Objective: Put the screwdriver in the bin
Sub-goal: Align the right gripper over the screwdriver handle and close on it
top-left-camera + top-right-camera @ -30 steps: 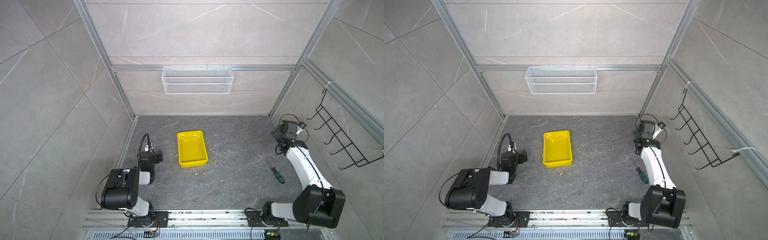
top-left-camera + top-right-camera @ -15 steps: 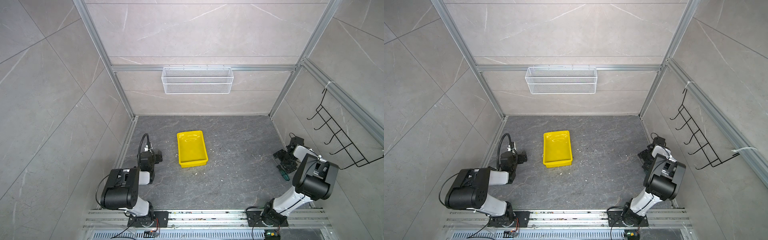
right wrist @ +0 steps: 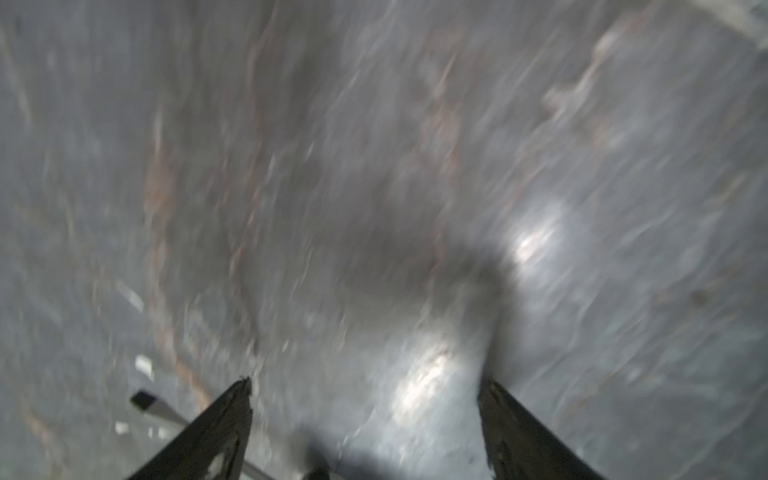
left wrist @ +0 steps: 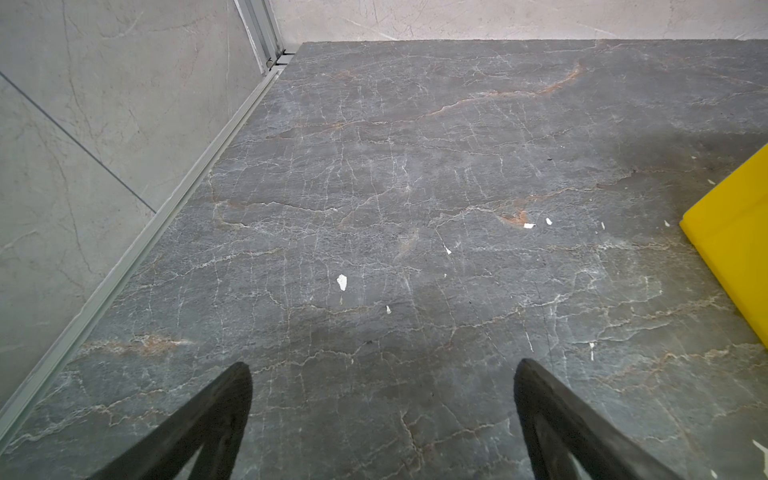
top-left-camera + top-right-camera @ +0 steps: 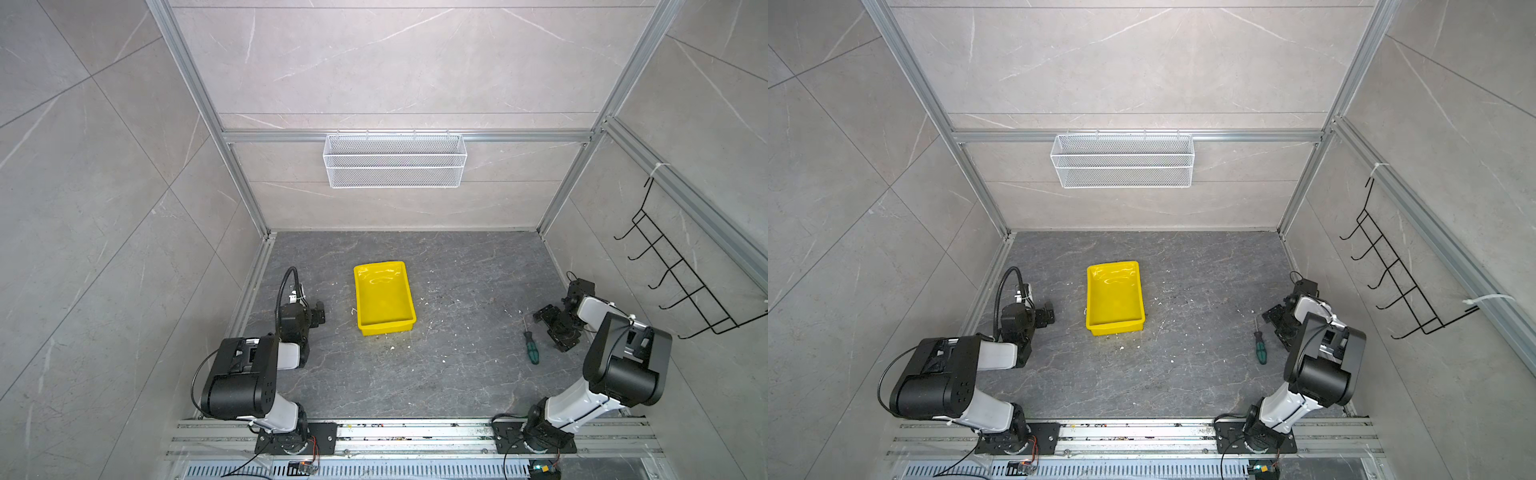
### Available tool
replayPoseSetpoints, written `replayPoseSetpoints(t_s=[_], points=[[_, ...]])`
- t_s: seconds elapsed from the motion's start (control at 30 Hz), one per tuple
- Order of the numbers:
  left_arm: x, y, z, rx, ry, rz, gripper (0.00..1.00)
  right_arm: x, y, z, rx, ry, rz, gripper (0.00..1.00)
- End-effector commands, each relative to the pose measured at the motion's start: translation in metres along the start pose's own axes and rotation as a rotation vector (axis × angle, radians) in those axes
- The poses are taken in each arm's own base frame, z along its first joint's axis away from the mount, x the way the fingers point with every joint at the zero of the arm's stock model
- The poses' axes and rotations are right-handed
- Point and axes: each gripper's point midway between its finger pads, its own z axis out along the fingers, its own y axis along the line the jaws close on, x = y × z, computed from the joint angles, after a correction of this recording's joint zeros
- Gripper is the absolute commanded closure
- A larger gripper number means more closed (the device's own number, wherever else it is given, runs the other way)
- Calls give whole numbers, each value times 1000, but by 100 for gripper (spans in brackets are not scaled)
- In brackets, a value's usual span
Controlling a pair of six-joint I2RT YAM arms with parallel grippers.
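The screwdriver (image 5: 531, 347) (image 5: 1260, 345) lies flat on the grey stone floor (image 5: 457, 374), green handle toward the front rail and shaft pointing at the back wall. It is well apart from the bin (image 5: 384, 299) (image 5: 1115, 299), out to the bin's right. The yellow bin sits mid-floor, and its glossy inside shows bare. White flecks (image 5: 392, 348) dot the floor round it.

The right gripper (image 5: 555, 326) (image 5: 1281, 322) (image 3: 365, 386) hangs low just beside the screwdriver, arm folded with its elbow high. Its jaws are spread wide and grasp nothing. The right wrist view is blurred.

The left gripper (image 5: 319, 309) (image 4: 382, 370) rests low to the left of the bin, arm tucked back. Its jaws are also parted, over bare floor.

A white mesh basket (image 5: 395, 162) hangs on the back wall.
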Motion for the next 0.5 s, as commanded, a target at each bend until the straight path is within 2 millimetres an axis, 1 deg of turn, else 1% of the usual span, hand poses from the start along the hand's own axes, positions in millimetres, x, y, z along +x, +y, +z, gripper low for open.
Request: replayPoseSetpoints(t_s=[0.0, 0.07, 0.13, 0.2, 0.23, 0.33, 0.47], points=[[-23, 1, 1, 9, -62, -28, 0, 13, 22, -13, -86, -20, -107, 11], [-23, 1, 1, 10, -61, -30, 0, 20, 36, -17, -101, -17, -183, 11], [-23, 2, 0, 8, -66, -27, 0, 29, 46, -16, -93, -9, -241, 10], [-25, -5, -3, 46, -71, -8, 0, 39, 53, -13, -81, -1, -291, 10], [-28, -7, -5, 61, -83, -2, 0, 44, 57, -10, -82, 6, -316, 10], [-39, -3, -19, 41, -101, -12, 0, 61, 67, -3, -84, 31, -370, 10], [-53, 4, -36, 16, -50, -72, 0, 81, 77, 3, -55, 34, -465, 13]])
